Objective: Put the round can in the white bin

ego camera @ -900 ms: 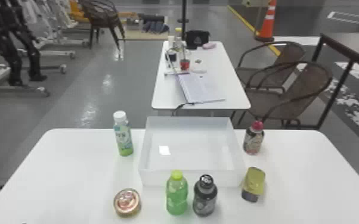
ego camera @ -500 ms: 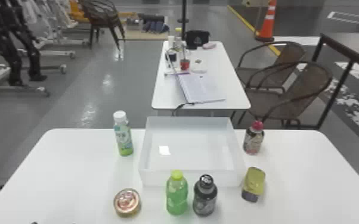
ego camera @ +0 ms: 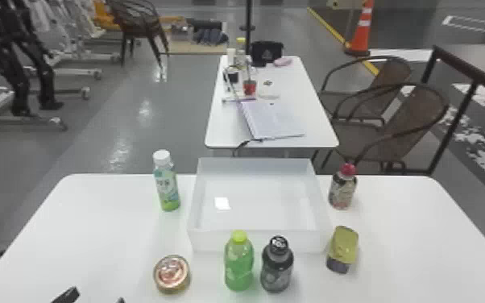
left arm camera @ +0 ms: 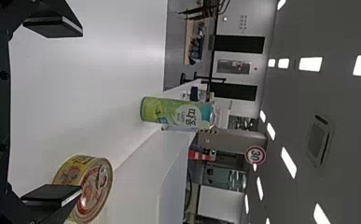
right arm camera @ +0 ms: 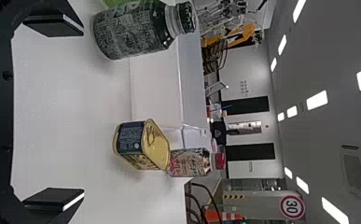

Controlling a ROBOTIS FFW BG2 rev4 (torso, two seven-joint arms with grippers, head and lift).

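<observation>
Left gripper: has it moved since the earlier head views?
Yes: the left gripper has come forward and to the right, nearer the round can, which stayed put.

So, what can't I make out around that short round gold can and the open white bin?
- Underside of the short round gold can: head view, hidden against the white table.
- Parts of the open white bin's front wall: head view, behind the green lime-capped bottle and black bottle.
- White table's near edge: cut off by the head view's bottom.
- Small red object on the table behind: head view, too small to identify.
</observation>
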